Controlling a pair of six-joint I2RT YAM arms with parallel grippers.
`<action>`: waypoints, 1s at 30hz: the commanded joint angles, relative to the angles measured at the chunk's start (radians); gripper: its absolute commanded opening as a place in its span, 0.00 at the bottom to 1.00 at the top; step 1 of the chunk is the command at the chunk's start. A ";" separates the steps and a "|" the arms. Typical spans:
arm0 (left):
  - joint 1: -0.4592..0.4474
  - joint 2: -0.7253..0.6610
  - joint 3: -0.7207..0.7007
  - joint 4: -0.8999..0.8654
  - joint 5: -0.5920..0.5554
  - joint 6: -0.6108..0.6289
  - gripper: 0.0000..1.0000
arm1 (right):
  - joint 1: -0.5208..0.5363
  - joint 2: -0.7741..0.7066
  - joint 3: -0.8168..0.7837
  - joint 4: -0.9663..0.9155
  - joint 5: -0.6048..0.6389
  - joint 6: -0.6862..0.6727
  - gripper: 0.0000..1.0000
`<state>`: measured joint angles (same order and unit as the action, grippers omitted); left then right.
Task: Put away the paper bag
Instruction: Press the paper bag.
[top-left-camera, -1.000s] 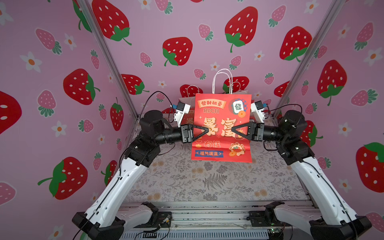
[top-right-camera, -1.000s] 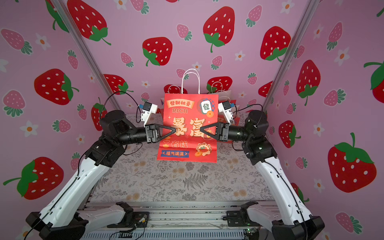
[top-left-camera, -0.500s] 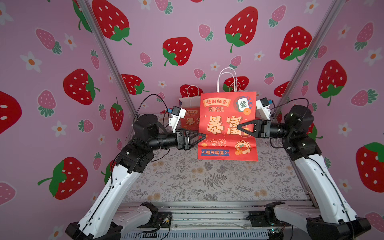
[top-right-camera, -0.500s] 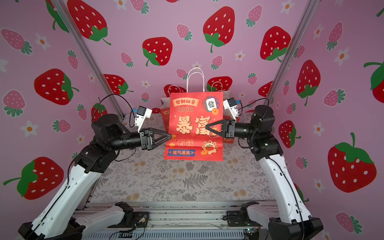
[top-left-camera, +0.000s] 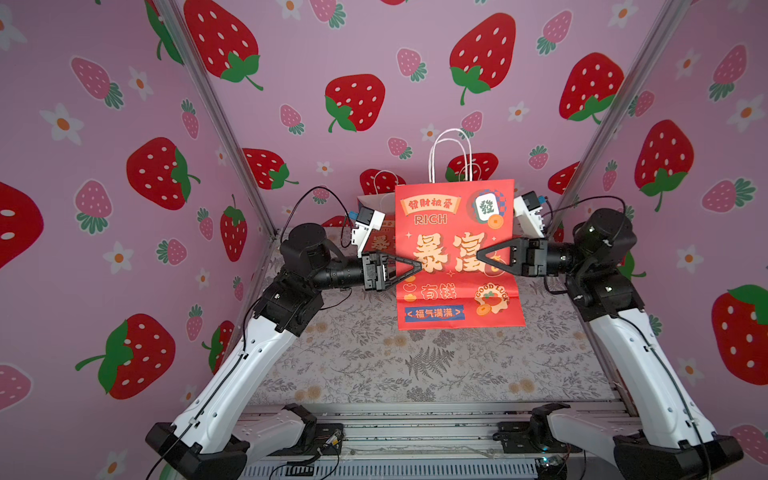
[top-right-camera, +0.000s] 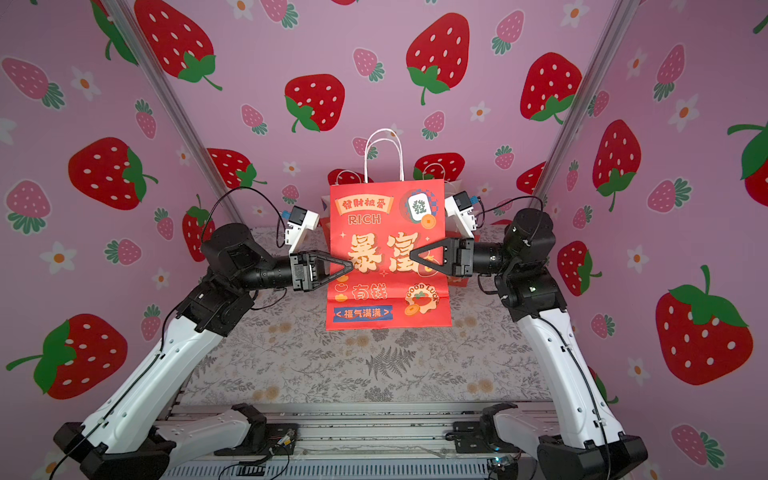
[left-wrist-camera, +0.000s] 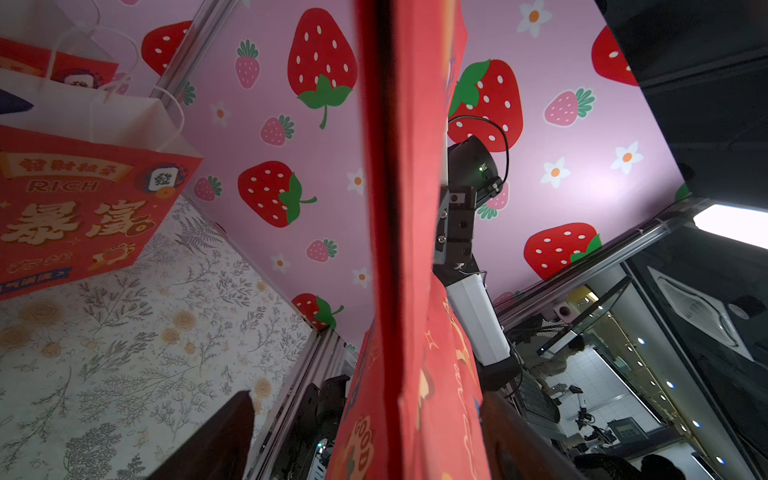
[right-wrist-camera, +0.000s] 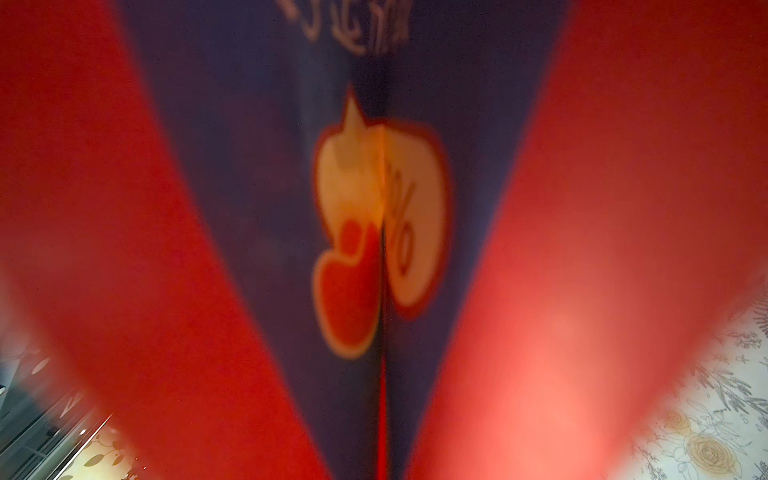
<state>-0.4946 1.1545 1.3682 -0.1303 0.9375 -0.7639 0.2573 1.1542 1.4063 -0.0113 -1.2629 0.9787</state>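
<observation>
Three red paper bags with gold lettering appear in the left wrist view: a front bag (left-wrist-camera: 415, 208) seen edge-on, a second bag (left-wrist-camera: 75, 208), and a third bag (left-wrist-camera: 95, 70) behind that. In a top view, the front bag has two white looped cord handles (top-left-camera: 451, 130). Two white-and-black robot arms: left arm (top-left-camera: 249, 365), right arm (top-left-camera: 648, 361). Two black grippers, one per arm: left gripper (top-left-camera: 419, 268), right gripper (top-left-camera: 478, 255). Two white wrist cameras: left wrist camera (top-left-camera: 368, 224), right wrist camera (top-left-camera: 528, 216). One desk (top-left-camera: 415, 374) under a grey floral cloth. Three pink strawberry-print walls (top-left-camera: 395, 41).
</observation>
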 joint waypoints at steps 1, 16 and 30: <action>-0.018 -0.006 -0.004 0.067 0.040 -0.014 0.83 | 0.003 0.009 0.005 0.070 0.026 0.031 0.00; -0.030 -0.004 0.006 0.024 0.024 0.027 0.08 | 0.013 0.015 0.005 0.047 0.008 0.021 0.00; -0.029 -0.013 0.022 -0.017 -0.004 0.052 0.00 | 0.031 -0.047 -0.007 -0.181 -0.012 -0.119 0.50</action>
<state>-0.5205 1.1526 1.3590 -0.1410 0.9436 -0.7326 0.2729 1.1385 1.4048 -0.1539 -1.2503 0.8925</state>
